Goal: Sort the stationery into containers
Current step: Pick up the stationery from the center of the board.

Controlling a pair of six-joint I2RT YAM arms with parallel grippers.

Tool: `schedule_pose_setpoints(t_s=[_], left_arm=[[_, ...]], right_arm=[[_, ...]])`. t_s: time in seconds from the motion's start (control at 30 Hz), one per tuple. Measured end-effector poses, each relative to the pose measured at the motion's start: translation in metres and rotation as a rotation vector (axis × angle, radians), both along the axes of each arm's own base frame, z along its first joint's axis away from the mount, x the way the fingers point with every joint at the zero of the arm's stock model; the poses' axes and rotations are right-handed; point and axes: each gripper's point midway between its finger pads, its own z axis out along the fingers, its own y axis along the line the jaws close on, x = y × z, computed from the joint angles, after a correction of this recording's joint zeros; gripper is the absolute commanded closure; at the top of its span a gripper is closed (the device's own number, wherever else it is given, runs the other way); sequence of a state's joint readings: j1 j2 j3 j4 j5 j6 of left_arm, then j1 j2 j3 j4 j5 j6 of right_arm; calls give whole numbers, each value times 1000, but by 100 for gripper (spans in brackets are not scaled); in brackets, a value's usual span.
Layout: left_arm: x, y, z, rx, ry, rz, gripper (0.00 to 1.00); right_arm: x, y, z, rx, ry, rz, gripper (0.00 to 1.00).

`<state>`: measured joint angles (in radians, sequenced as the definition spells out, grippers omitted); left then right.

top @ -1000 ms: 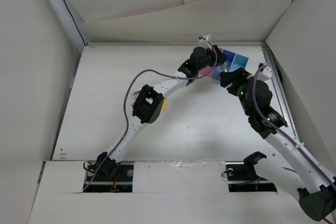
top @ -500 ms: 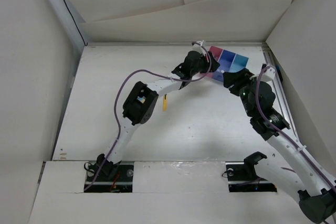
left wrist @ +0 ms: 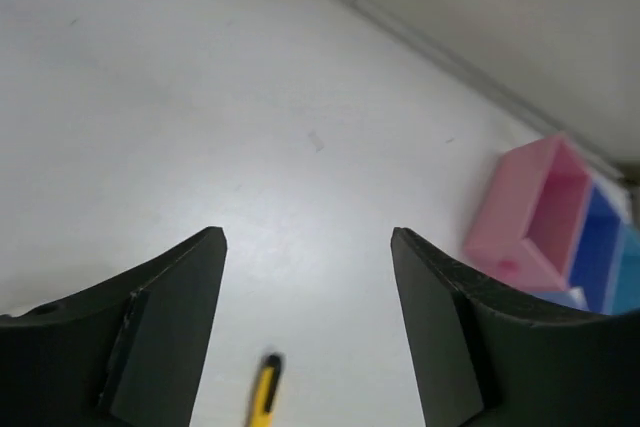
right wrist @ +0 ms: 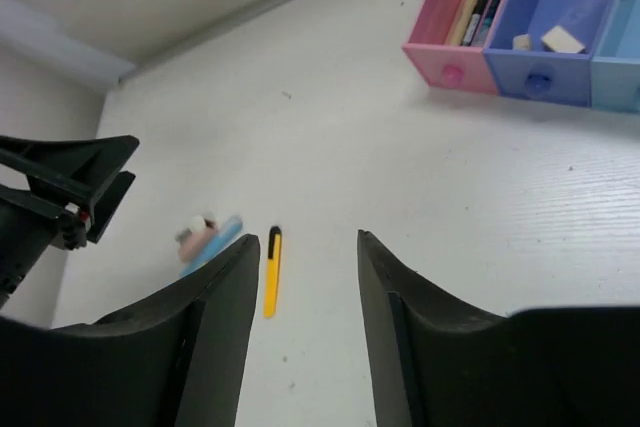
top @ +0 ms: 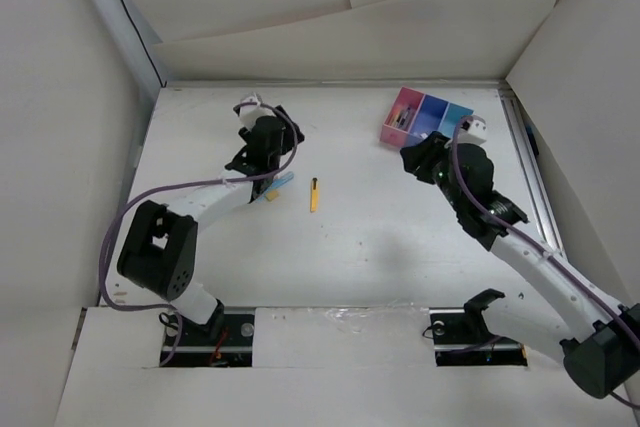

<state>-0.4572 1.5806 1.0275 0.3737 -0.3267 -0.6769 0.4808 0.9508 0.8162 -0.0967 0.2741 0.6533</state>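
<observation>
Yellow pen is lying loose on table, well apart from tray. Left gripper is hovering near it, jaws parted, empty; right gripper half-open, empty. Likely best: straddling pen crosswise, descending squarely.

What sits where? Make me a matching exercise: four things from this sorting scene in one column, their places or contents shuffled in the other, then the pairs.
Things
1. yellow pen
2. pink compartment
3. blue compartment
4. light blue pen

Places or contents
A. holds two small pale blocks
B. lies by itself on the table
C. holds several pens
D. lies near the left end effector, beside a small pink piece

Pairs: 1-B, 2-C, 3-A, 4-D
</observation>
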Motion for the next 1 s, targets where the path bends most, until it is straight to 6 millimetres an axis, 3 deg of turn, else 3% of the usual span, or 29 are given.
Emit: schedule_pose_setpoints(t_s=[0.07, 0.17, 0.27, 0.53, 0.87, 1.0], left_arm=[[-19, 14, -27, 64, 76, 49, 27], [-39, 29, -58, 151, 168, 89, 18], [-51, 45, -75, 214, 226, 127, 12], [-74, 66, -104, 294, 305, 160, 15], [-70, 68, -144, 352, 397, 161, 19], [-66, 76, -152, 350, 419, 173, 29]], right_arm=[[2, 12, -9, -20, 28, 40, 34], [4, 27, -17, -43, 51, 87, 26], [3, 36, -19, -55, 58, 114, 24], [4, 40, -15, -57, 52, 125, 22], [4, 45, -19, -72, 60, 140, 21], [4, 45, -19, -72, 60, 140, 21]])
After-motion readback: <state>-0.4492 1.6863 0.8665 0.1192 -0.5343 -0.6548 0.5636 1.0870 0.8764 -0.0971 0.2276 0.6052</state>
